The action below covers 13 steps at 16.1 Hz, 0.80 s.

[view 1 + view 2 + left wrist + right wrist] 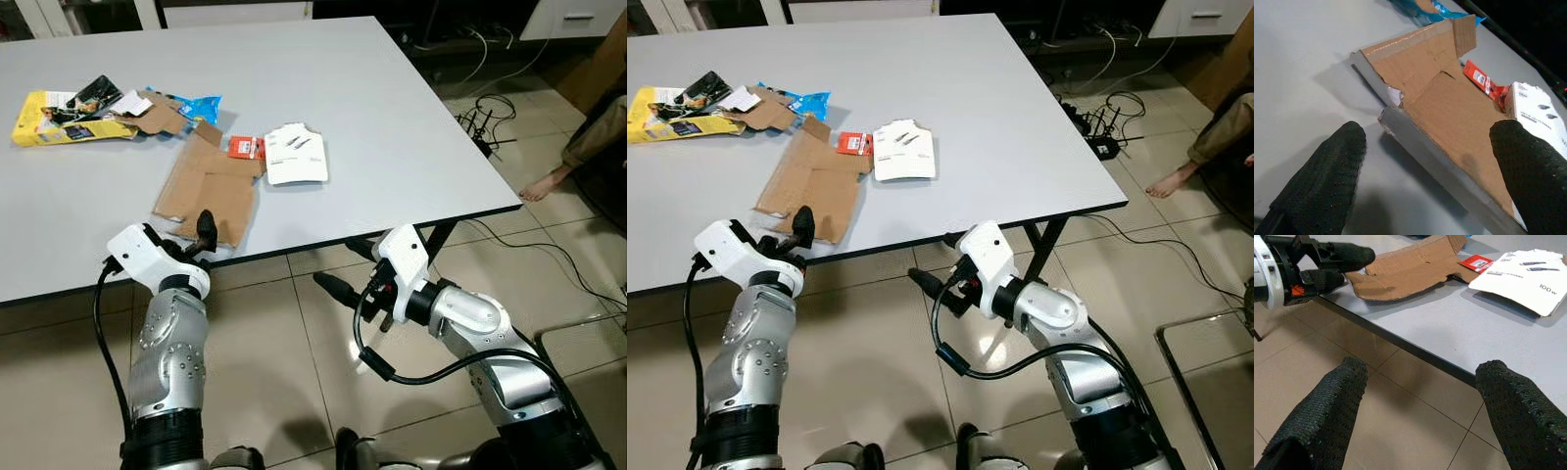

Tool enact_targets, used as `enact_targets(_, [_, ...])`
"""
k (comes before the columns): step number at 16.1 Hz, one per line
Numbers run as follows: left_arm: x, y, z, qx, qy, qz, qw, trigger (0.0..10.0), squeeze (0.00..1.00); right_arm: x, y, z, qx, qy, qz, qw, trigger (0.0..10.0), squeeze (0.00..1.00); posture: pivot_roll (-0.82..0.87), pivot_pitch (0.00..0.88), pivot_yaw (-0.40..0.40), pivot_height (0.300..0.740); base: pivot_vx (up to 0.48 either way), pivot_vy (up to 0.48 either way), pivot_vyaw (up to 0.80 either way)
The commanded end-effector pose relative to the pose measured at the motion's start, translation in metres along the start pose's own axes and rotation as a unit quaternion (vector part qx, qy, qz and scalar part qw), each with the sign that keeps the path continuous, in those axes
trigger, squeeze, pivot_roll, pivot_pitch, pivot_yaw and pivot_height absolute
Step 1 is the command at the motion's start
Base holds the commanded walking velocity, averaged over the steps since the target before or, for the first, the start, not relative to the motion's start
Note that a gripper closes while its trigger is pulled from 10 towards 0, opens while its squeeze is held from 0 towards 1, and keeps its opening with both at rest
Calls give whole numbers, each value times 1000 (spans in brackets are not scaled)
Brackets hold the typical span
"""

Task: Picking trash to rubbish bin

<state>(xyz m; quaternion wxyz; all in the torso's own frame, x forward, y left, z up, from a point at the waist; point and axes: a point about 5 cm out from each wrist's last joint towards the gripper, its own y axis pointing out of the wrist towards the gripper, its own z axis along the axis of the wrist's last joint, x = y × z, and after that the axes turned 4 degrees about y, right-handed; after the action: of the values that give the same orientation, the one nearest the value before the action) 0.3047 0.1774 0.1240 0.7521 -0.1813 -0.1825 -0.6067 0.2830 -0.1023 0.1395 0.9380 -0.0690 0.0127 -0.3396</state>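
Looking down from my head, I see a grey table point(392, 127) with trash spread over its left part: a flattened brown cardboard piece point(208, 184) lying near the front edge, a small red packet point(246, 147) touching its far right corner, a white paper package point(295, 154) just beside that, and farther back a yellow box point(49, 117), a scrap of torn cardboard point(157, 115) and a blue wrapper point(201, 103) bunched together. My left gripper point(204, 235) sits at the table's front edge, its fingers reaching onto the near end of the cardboard piece. My right gripper point(343, 269) is held in front of the table edge over the tiled floor point(294, 343), well apart from the trash. A person's bare foot point(544, 186) rests on the tiles off to the right, near a tangle of black cables point(485, 122). From my left wrist, my two black fingers point(1322, 181) stand spread wide with the near edge of the cardboard between them; they grip nothing, and whether either pad touches the card I cannot tell. The red packet and white package lie beyond. From my right wrist, my fingers point(1327, 411) are likewise parted wide and hold nothing, with floor tiles and the table's dark edge between them; my left gripper shows across the way at the cardboard's end.
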Motion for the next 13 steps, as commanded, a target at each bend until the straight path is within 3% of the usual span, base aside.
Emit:
enact_targets(1, [5, 2, -5, -4, -14, -13, 1000, 10000, 0, 0, -4, 3, 0, -6, -3, 1000, 10000, 0, -156, 177, -32, 740, 0, 0, 0])
enact_targets(4, [4, 6, -8, -1, -21, -16, 1000, 10000, 0, 2, -2, 8, 8, -12, -7, 1000, 10000, 0, -165, 180, -39, 740, 0, 0, 0])
enact_targets(12, [1, 31, -23, -39, -99, 0, 994, 10000, 0, 1, -7, 9, 4, -16, -6, 1000, 10000, 0, -189, 189, -50, 740, 0, 0, 0])
enact_targets(13, [-1, 32, -24, -40, -98, 0, 994, 0, 0, 1, -8, 9, 3, -16, -6, 1000, 10000, 0, -193, 190, -50, 740, 0, 0, 0])
